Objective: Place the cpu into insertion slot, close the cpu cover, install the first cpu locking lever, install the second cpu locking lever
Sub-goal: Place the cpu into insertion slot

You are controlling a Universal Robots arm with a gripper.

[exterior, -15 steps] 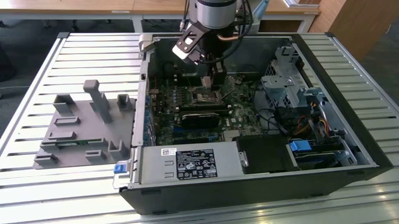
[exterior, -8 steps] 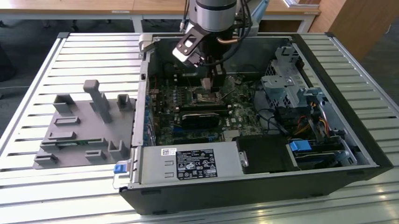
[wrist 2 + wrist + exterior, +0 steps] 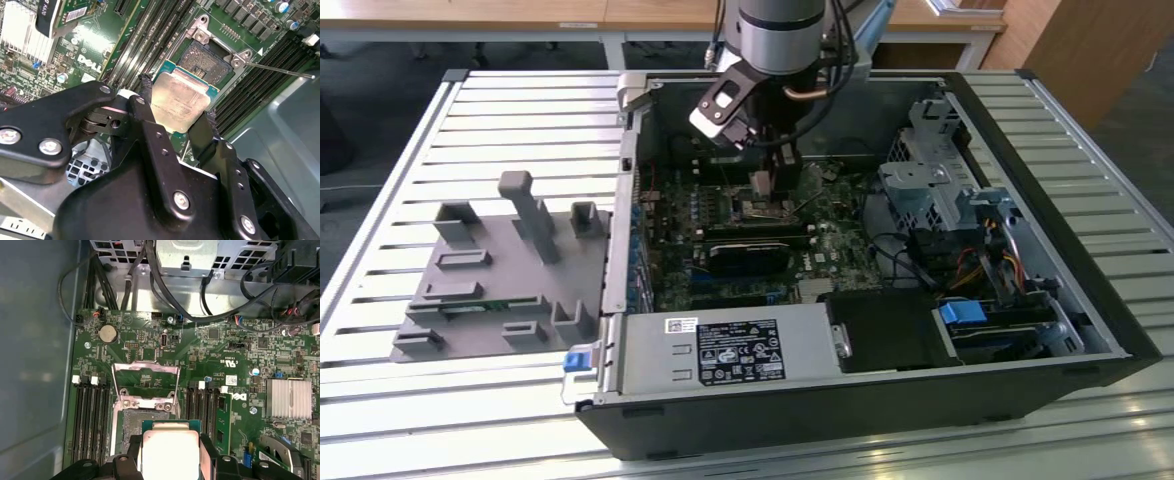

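– Inside the open computer case (image 3: 854,415), what is the arm (image 3: 781,30) doing?

– It reaches down over the motherboard (image 3: 841,240). The gripper (image 3: 177,102) pinches the cpu (image 3: 182,97) by two opposite edges, metal face up. In both wrist views the chip hangs over the nearer edge of the insertion slot (image 3: 142,420) and is not seated. Whether a corner touches the rim, I cannot tell.

– What could go wrong from here?

– Alignment worries me most. The chip looks offset from the socket and perhaps a little tilted. If it came down skewed or turned the wrong way, it could ride up on the rim or bend the fine contacts in the dark centre. The hold is only on thin edges, so a bump could make the chip slip or twist between the fingers (image 3: 152,137).

– And is anything around it in the way?

– Taking the big things first, the grey power-supply box (image 3: 720,355) sits well apart at the front of the case. Rows of memory slots (image 3: 90,420) run just beside the socket on both sides, so the broad fingers have little room, I think. The cpu cover (image 3: 145,366) is swung up on the side away from the gripper, which leaves the socket open, though its hinge end is near the chip. One thin locking lever (image 3: 280,70) juts out over the slots, apart from the chip.
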